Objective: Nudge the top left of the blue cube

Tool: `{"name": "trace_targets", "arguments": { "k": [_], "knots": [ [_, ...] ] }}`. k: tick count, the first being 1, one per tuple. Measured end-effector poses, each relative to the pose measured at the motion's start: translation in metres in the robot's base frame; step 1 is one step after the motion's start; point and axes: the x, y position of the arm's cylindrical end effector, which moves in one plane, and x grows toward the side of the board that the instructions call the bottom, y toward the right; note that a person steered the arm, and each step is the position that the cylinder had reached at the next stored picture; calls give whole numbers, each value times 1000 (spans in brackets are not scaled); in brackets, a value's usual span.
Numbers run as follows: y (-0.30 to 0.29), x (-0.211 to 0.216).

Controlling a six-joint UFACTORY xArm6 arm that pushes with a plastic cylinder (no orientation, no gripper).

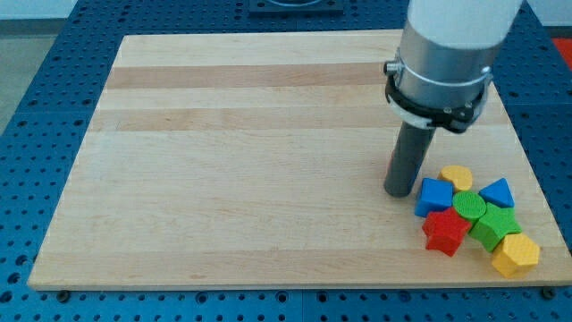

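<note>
The blue cube [434, 196] lies at the view's lower right, at the left edge of a tight cluster of blocks. My tip [399, 191] rests on the board just left of the cube's upper left corner, with a thin gap between them; I cannot tell if they touch. Around the cube lie a yellow rounded block [458, 176] above right, a green cylinder [468, 207] to its right and a red star block [445, 232] below.
A blue triangular block [498, 192], a green block [496, 226] and a yellow hexagonal block [516, 255] complete the cluster near the board's right edge. The wooden board [250, 161] sits on a blue perforated table [36, 107].
</note>
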Motion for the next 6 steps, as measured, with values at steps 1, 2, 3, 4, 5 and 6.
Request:
{"name": "trace_targets", "arguments": {
  "k": [1,2,3,4,5,6],
  "knots": [
    [0,-33],
    [0,-63],
    [-5,-59],
    [-18,-17],
    [-17,-2],
    [11,-2]
  ]
}}
